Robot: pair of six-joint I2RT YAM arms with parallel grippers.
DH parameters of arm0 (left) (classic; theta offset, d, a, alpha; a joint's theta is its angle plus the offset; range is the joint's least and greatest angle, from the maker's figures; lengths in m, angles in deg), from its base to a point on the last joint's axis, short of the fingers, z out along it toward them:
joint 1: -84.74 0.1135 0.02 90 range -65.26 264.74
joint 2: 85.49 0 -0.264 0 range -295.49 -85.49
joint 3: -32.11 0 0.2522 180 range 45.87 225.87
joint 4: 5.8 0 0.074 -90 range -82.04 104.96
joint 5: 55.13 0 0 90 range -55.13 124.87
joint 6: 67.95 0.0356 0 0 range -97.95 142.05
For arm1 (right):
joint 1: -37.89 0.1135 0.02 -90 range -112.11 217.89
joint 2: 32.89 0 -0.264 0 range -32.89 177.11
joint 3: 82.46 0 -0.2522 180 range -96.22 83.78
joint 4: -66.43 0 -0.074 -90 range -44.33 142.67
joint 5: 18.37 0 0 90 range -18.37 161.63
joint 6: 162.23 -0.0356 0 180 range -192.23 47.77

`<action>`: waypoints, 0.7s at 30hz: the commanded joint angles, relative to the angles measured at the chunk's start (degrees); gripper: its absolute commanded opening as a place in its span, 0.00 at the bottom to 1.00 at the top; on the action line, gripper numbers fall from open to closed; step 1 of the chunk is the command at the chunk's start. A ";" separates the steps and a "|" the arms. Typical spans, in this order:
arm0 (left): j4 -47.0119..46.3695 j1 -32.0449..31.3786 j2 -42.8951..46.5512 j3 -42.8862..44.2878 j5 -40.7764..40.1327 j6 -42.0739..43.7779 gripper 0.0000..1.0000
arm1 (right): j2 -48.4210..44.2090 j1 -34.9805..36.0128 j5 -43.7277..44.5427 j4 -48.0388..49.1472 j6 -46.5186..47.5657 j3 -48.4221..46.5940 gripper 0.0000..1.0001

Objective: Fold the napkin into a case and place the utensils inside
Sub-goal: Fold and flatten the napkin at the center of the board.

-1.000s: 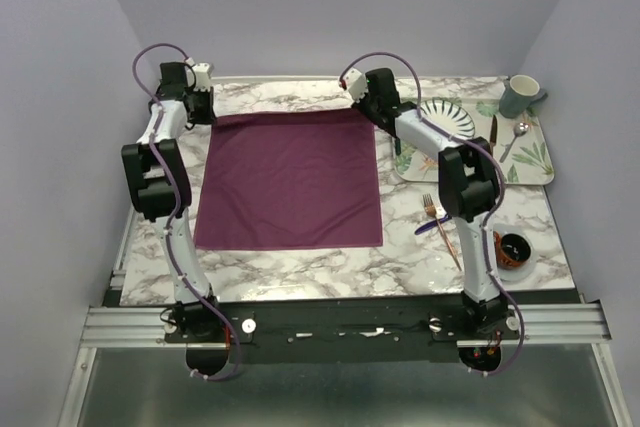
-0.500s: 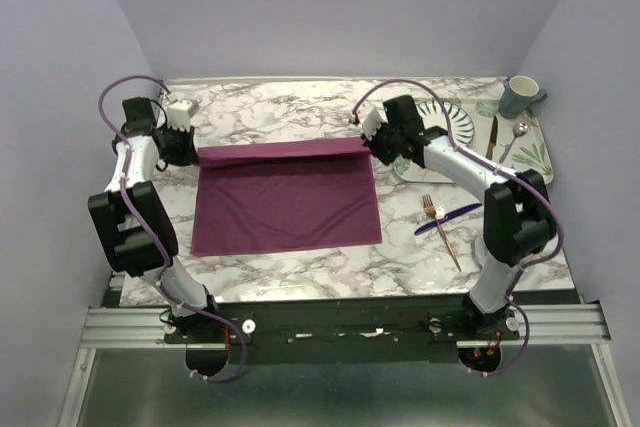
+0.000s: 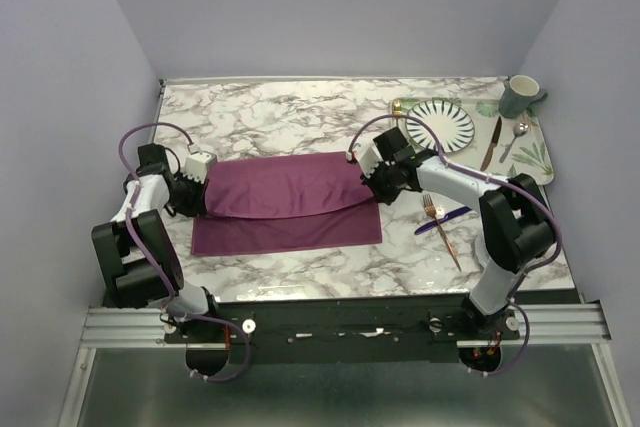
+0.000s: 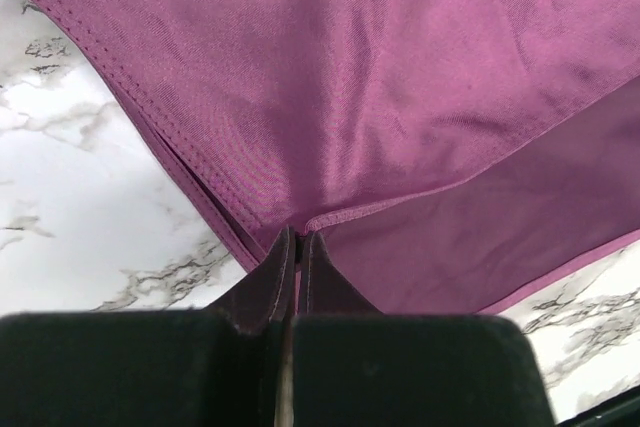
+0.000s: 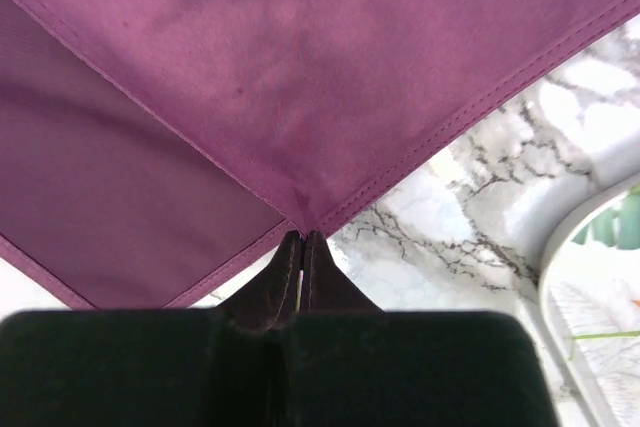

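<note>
**Napkin [image 3: 290,209] part-folded, pinched at both ends**

1. The left hand [image 3: 200,187] sits at the napkin's 9 o'clock end. In the left wrist view its fingers [image 4: 270,282] are pressed together on a hemmed corner of the purple cloth, with no gap between them. The cloth fans away from the pinch toward 3 o'clock.

2. The napkin lies on the marble table [image 3: 280,112], left of centre. Its far part is doubled over toward 6 o'clock as an upper layer. The free edge of that layer sags in a shallow curve between the two hands. A band of the lower layer is uncovered along the 6 o'clock side.

3. The right hand [image 3: 372,182] is at the napkin's 3 o'clock end. In the right wrist view its fingers [image 5: 320,282] are closed tight on the stitched corner of the upper layer. Bare marble shows just beyond that corner.

4. The copper fork [image 3: 447,239] and the blue knife [image 3: 455,216] lie crossed on the table at 3 o'clock from the napkin, near it but apart, and neither hand touches them.

5. A patterned plate [image 3: 445,122] lies at 1 o'clock from the napkin, on a leaf-print tray [image 3: 530,159]. The tray carries a grey mug [image 3: 518,95] and a silver spoon [image 3: 515,137].
</note>
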State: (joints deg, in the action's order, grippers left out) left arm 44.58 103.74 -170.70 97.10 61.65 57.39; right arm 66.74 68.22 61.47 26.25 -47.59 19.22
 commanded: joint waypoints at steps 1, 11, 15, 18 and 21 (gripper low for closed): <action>-1.03 0.42 -0.05 -0.33 -2.44 2.63 0.00 | 0.13 -0.09 1.80 -1.88 -1.18 1.01 0.01; 11.28 0.86 8.29 3.62 -1.03 12.39 0.00 | -6.91 0.26 -2.94 -10.41 -1.53 0.13 0.01; 11.46 0.86 10.59 0.47 -3.31 14.50 0.00 | -5.16 1.84 -3.03 -10.94 -3.80 0.66 0.01; 10.67 0.77 9.98 -1.47 -5.59 14.77 0.00 | -3.92 2.98 -4.87 -10.50 -5.74 1.88 0.01; 8.65 0.86 9.01 -3.22 -7.27 14.59 0.00 | -2.43 3.95 -4.35 -9.27 -6.19 3.29 0.01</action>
State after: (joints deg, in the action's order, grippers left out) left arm 53.65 104.14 -160.56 97.27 58.75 69.98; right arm 61.80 70.62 58.83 17.86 -51.22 20.51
